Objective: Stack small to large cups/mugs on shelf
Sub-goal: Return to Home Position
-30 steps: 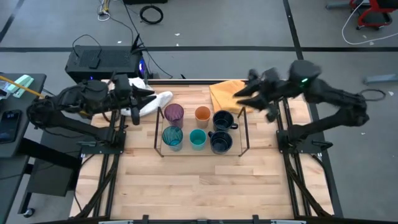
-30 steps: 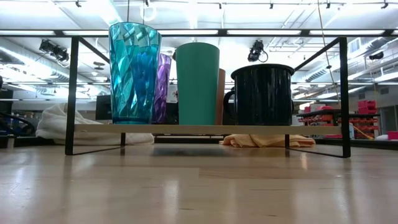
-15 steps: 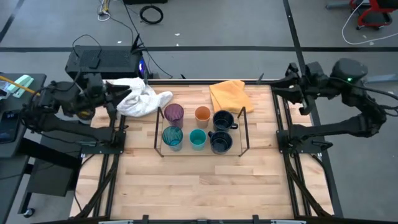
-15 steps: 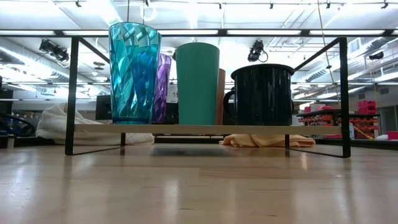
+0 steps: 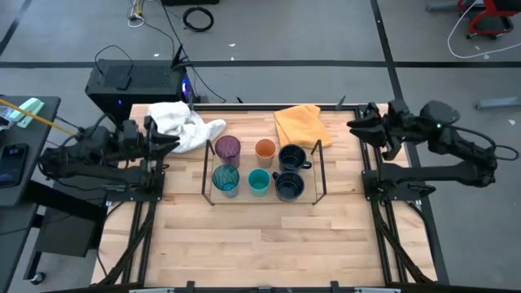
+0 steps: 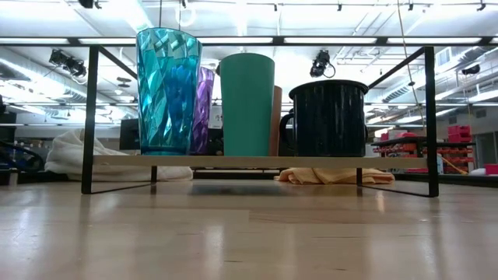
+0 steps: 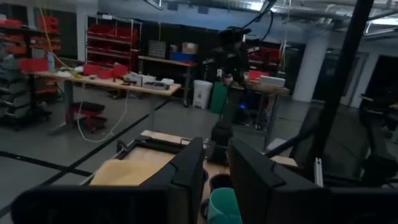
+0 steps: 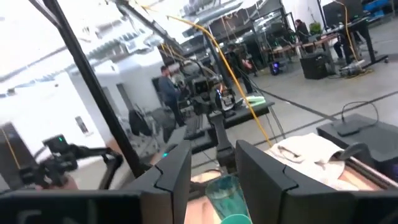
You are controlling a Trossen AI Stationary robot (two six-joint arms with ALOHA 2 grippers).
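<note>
Left gripper [image 5: 169,140] and right gripper [image 5: 353,127] narrowly parted, empty, at table sides; six cups [image 5: 259,181] upright on shelf [image 5: 324,174]

Four cups [image 5: 227,147], two mugs [image 5: 292,157] (navy), one shelf [image 6: 233,162], two cloths [image 5: 186,126]

The pale wooden worktop [image 5: 260,244] carries a low black wire shelf [image 5: 322,172], set toward its far edge. In the low view the shelf's thin frame stands on the wood and its light deck sits raised above the surface. Six vessels stand upright on that deck in two rows of three. The far row holds the purple tumbler [image 5: 227,147], the small orange cup [image 5: 264,149] and the back navy mug [image 5: 291,157]. The near row holds the teal-blue patterned cup [image 5: 225,178], the small teal cup [image 5: 259,181] and the front navy mug [image 5: 288,185]. Directly on the worktop, behind the shelf, lie a crumpled white cloth [image 5: 186,126] toward the far left corner and a yellow cloth [image 5: 297,124] just behind the shelf's right half.
</note>
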